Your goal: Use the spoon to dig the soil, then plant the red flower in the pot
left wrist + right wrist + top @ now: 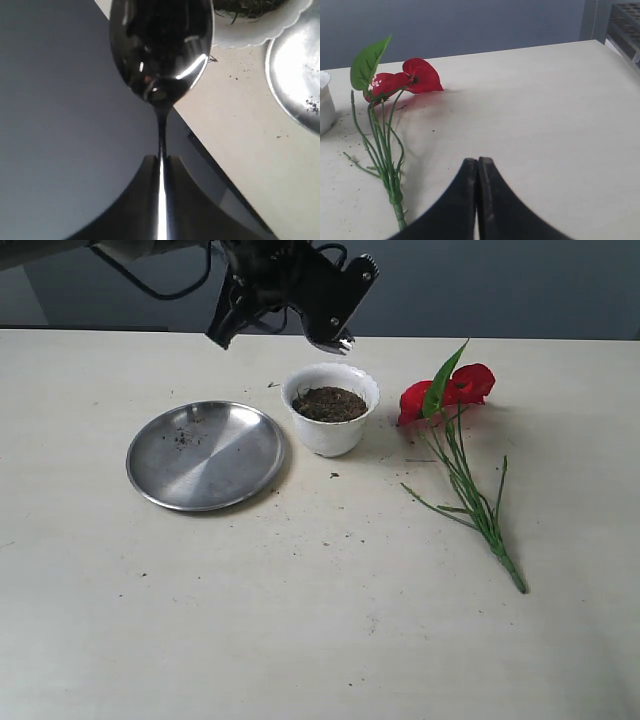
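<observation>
Up behind the pot (328, 438), near the table's (320, 620) far edge, we see the left gripper (160, 161). Its jaws are pressed together on the thin handle of the spoon (160, 55). The spoon's bowl sticks out beyond the fingertips and hangs in the air, not touching the soil (330, 403) that fills the pot. A steel plate (205, 455) stands just beside the pot. On the pot's other side the flower (447, 390) lies flat on the table. The right gripper (478, 163) is fully closed and empty, and we see the flower's stems near its jaws but apart from them.
</observation>
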Robot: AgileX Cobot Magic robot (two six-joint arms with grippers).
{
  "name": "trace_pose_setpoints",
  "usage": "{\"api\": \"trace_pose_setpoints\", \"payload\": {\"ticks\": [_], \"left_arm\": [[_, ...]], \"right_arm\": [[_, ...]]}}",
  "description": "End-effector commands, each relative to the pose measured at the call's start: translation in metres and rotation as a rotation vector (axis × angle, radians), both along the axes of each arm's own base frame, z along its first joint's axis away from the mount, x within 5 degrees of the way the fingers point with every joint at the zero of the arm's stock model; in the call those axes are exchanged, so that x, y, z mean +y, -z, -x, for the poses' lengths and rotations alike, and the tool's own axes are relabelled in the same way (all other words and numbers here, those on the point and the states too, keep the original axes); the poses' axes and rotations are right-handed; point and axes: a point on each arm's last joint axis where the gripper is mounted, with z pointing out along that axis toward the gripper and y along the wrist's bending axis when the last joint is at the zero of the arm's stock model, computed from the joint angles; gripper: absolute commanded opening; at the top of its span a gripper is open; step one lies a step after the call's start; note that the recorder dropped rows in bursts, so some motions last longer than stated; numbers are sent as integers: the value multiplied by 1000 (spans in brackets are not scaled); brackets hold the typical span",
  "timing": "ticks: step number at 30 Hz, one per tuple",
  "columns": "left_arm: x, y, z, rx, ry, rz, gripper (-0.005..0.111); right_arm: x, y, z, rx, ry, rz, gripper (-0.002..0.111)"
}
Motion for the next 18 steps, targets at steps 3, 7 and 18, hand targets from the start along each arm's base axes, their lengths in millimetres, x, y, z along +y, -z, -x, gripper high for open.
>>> {"api": "trace_pose_setpoints", "payload": {"ticks": [3,7,18], "left_arm": [[-29,-18,12,-137,217,-232,0],[-48,-22,20,-198,287,-295,0],[-65,8,14,-332,283,-698,0]], "right_arm": [[0,0,0,-13,4,3,0],[0,0,0,-13,4,3,0],[0,-1,0,-16,4,3,0]]}}
